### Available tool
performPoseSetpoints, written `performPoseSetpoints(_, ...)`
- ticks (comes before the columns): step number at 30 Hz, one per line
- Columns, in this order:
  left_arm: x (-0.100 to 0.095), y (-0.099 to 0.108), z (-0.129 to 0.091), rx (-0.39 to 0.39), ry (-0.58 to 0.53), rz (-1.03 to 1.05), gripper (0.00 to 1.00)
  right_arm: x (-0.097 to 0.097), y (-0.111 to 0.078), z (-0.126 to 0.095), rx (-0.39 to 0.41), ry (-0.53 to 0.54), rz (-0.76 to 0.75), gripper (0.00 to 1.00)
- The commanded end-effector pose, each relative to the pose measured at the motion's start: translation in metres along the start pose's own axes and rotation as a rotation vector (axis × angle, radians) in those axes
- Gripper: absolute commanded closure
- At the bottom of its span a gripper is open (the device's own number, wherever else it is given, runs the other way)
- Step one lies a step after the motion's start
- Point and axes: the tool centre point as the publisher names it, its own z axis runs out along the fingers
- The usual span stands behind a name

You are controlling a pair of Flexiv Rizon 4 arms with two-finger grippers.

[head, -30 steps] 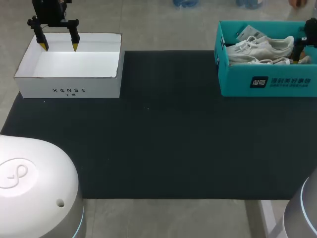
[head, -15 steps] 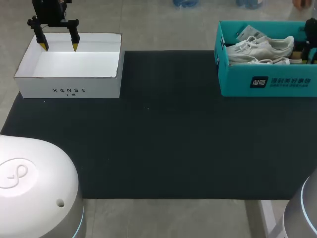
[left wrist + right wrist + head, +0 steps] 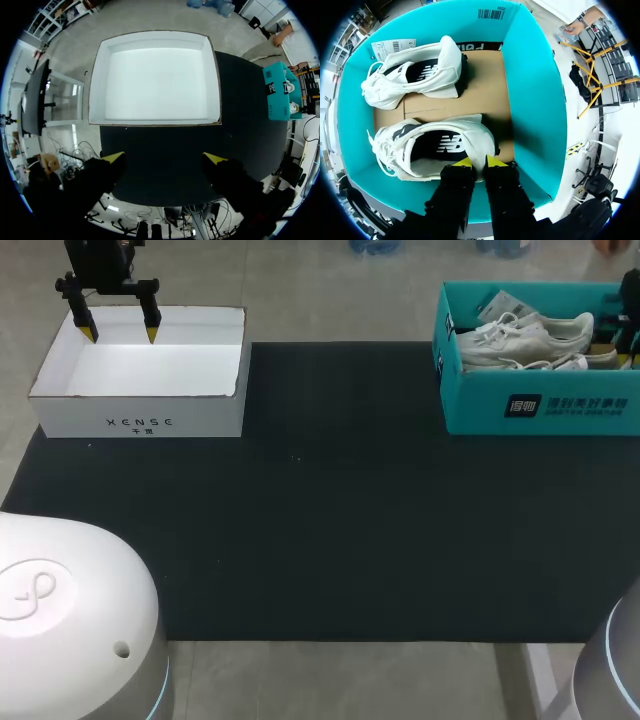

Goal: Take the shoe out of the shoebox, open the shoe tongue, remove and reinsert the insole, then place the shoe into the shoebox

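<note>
Inside the shoebox (image 3: 540,100), by its near wall: shoe (image 3: 420,150), heel rim pinched between the nearly closed right jaws. Second shoe (image 3: 415,75) lies beside it. Left jaws: wide open, empty, well apart from the shoebox. Risk: the thin heel pinch may slip on lifting, and loose laces may snag the neighbouring shoe.

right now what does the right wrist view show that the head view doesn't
Only the right wrist view: the right claw gripping the heel of the near shoe, and the cardboard floor of the teal box. Only the head view: the left claw, open, above the white box, and the black mat. Both: the teal box holding the near shoe and the far shoe.
</note>
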Motion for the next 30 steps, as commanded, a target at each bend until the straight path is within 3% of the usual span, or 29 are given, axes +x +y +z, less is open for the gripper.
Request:
performPoseSetpoints(1, 0.000, 0.000, 0.000, 0.000, 0.000, 0.000, 0.00, -0.001, -0.007, -0.028, -0.027, -0.014, 0.019, 1.00)
performPoseSetpoints(12, 0.000, 0.000, 0.000, 0.000, 0.000, 0.000, 0.00, -0.005, 0.013, -0.106, -0.074, -0.047, 0.078, 1.00)
performPoseSetpoints(23, 0.000, 0.000, 0.000, 0.000, 0.000, 0.000, 0.00, 0.002, 0.023, -0.190, -0.189, -0.074, 0.094, 1.00)
performPoseSetpoints(30, 0.000, 0.000, 0.000, 0.000, 0.000, 0.000, 0.00, 0.006, 0.019, -0.218, -0.226, -0.066, 0.092, 1.00)
